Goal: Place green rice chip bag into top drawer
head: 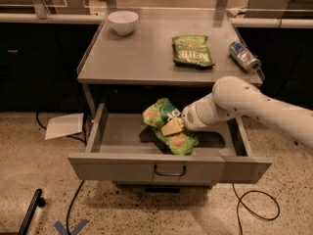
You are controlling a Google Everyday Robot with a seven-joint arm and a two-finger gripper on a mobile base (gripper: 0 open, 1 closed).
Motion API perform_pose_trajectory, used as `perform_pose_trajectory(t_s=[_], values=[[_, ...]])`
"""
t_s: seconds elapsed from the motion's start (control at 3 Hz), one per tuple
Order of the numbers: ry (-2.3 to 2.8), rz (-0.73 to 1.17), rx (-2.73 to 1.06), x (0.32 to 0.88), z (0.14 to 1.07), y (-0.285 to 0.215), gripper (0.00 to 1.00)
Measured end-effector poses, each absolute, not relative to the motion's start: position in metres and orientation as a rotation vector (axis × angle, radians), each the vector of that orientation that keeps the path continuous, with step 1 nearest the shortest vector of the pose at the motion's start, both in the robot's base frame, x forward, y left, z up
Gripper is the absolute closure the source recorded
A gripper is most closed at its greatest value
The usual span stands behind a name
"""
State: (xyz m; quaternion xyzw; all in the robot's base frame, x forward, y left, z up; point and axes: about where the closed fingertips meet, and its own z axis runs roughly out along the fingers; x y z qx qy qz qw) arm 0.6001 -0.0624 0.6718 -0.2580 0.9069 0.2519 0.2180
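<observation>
The green rice chip bag [164,116] is bright light green with a dark green circle and orange pictures. It hangs tilted inside the open top drawer [168,166], low over the drawer floor. My gripper [172,127] comes in from the right and is shut on the bag's middle. The white arm [244,106] reaches across the drawer's right half. The drawer is pulled out, with its bar handle [169,171] centred on the front panel.
On the table top [132,58] lie an olive-green "KETTLE" bag [192,50], a tipped soda can [244,56] at the right edge and a white bowl [122,22] at the back left. A paper sheet [63,125] and cables lie on the floor.
</observation>
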Motion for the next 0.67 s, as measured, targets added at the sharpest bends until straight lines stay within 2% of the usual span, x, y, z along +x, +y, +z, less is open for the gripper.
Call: perform_pose_trajectory(t_s=[0.67], values=[[2.517, 0.703, -0.710, 0.6000, 0.6678, -0.0627, 0.58]])
